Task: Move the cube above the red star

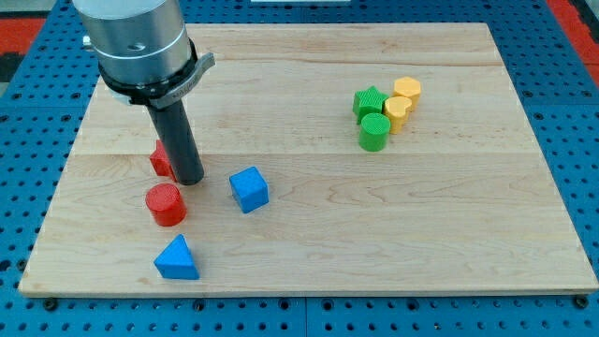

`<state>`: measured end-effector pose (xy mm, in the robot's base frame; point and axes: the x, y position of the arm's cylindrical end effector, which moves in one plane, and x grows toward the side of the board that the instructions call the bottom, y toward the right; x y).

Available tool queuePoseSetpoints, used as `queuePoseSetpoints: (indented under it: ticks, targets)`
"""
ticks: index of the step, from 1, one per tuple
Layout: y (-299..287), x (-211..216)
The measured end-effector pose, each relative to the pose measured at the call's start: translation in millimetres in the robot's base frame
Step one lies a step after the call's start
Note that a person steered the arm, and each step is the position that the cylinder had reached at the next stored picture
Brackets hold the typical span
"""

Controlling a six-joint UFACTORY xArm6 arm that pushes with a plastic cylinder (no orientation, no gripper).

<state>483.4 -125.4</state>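
A blue cube [249, 189] lies left of the board's middle. A red block [162, 159], the star, is mostly hidden behind my rod, so its shape is hard to make out. My tip [189, 180] rests on the board against that red block's right side, and left of the blue cube with a small gap between them. A red cylinder [166, 204] stands just below the tip. A blue triangle [177, 258] lies near the view's bottom left.
At the upper right sits a tight cluster: a green star [369, 101], a green cylinder [374, 132], a yellow block [406, 91] and a second yellow block [398, 113]. The wooden board [393, 225] lies on a blue pegboard.
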Motion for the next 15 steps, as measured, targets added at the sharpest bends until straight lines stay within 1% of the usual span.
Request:
queuePoseSetpoints:
  ticks: [1,2,3,4,5,6,7,8,9,10,11,12,13,14,15]
  targets:
    - [18.3,12.3]
    - [56.8,59.0]
    - [103.0,66.2]
    - [68.9,5.5]
    - [94.2,29.6]
    - [89.4,52.5]
    - [73.0,31.4]
    - [43.6,6.6]
    - [39.7,15.5]
    - [16.9,-11.8]
    - [10.9,-40.3]
    - [40.1,-45.4]
    - [22.8,-71.3]
    - [-14.8,-73.6]
    - [32.3,-70.9]
